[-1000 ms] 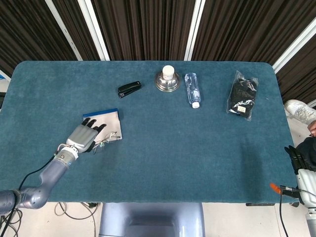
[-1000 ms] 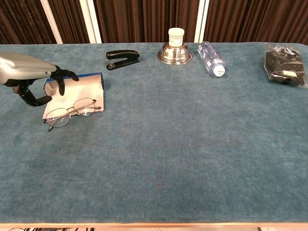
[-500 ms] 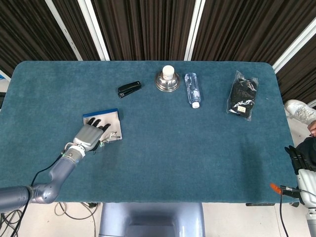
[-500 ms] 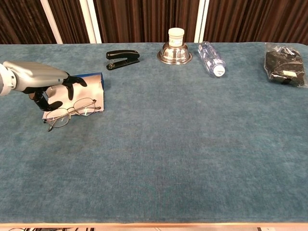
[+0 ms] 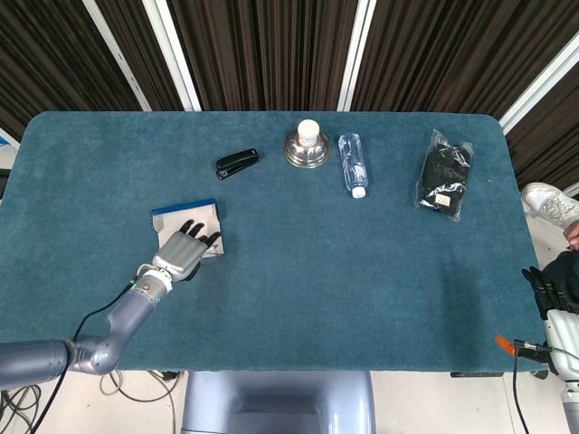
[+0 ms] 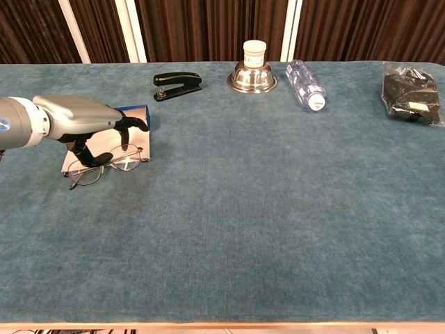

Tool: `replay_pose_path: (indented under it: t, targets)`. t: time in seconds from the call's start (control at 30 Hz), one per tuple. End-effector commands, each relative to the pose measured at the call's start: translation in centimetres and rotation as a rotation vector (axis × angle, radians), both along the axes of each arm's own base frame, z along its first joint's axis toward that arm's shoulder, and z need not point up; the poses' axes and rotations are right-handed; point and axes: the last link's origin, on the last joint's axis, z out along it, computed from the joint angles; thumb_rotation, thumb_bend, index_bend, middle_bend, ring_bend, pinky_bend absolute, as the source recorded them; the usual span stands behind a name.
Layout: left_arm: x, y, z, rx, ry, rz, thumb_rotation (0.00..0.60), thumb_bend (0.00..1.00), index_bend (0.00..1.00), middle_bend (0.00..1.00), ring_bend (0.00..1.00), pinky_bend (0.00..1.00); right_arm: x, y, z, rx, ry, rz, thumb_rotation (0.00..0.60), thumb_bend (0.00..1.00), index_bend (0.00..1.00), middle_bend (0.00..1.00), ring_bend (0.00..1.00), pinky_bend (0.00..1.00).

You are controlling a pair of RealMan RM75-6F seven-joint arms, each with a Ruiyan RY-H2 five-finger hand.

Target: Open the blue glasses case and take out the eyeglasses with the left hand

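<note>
Overhead, left hand (image 5: 184, 254), fingers spread, hides the eyeglasses; chest view shows the eyeglasses (image 6: 104, 165) under it, on the front edge of the open blue glasses case (image 6: 132, 136), long axis left-right. Whether it grips them: no. Right hand (image 5: 548, 291) at table's edge, state unclear.

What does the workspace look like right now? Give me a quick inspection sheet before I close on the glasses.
Surface: teal cloth table, flat.
Job's things: blue glasses case lies open; eyeglasses rest at its near edge, partly on the table.
Clutter: black stapler, steel bowl with white jar on it, water bottle lying down, black bagged item.
Hands: left hand over the eyeglasses, not grasping them; right hand off the table's edge.
Cables: black cable along left arm.
Surroundings: dark slatted curtains.
</note>
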Motion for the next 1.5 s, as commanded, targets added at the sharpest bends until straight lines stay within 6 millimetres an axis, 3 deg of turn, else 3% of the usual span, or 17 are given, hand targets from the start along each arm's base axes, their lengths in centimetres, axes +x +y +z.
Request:
replay_pose_path:
  t: [0.03,0.73,1.0,1.13,1.3,1.5]
  targets:
    - [0.4,-0.3,-0.3,-0.012,-0.006,-0.012,0.6,0.54,0.05,0.27,0.02,0.03,0.0,0.0,0.0,0.0,0.0,0.001,0.6,0.2,0.0,0.0,0.0,0.2]
    - [2.6,-2.1,-2.2,-0.093,-0.05,-0.061,0.6,0.54,0.05,0.27,0.02,0.03,0.0,0.0,0.0,-0.001,-0.001,-0.001,0.6,0.2,0.0,0.0,0.0,0.2]
    - [2.4,-1.5,-1.3,-0.02,-0.05,-0.074,0.6,0.31,0.06,0.35,0.02,0.03,0.0,0.0,0.0,-0.001,-0.001,0.0,0.6,0.2,0.0,0.0,0.0,0.2]
    - [2.5,-1.2,-1.0,0.032,-0.07,-0.073,0.6,0.29,0.08,0.41,0.02,0.03,0.0,0.0,0.0,-0.001,0.0,0.0,0.6,0.2,0.0,0.0,0.0,0.2]
    - [2.1,-1.5,-1.2,0.071,-0.088,-0.062,0.6,0.27,0.12,0.51,0.11,0.03,0.0,0.0,0.0,-0.002,0.0,0.0,0.6,0.2,0.0,0.0,0.0,0.2]
    - [1.6,-1.7,-1.4,0.124,-0.096,-0.04,0.6,0.27,0.13,0.52,0.12,0.03,0.0,0.0,0.0,-0.001,-0.002,0.0,0.6,0.2,0.0,0.0,0.0,0.2]
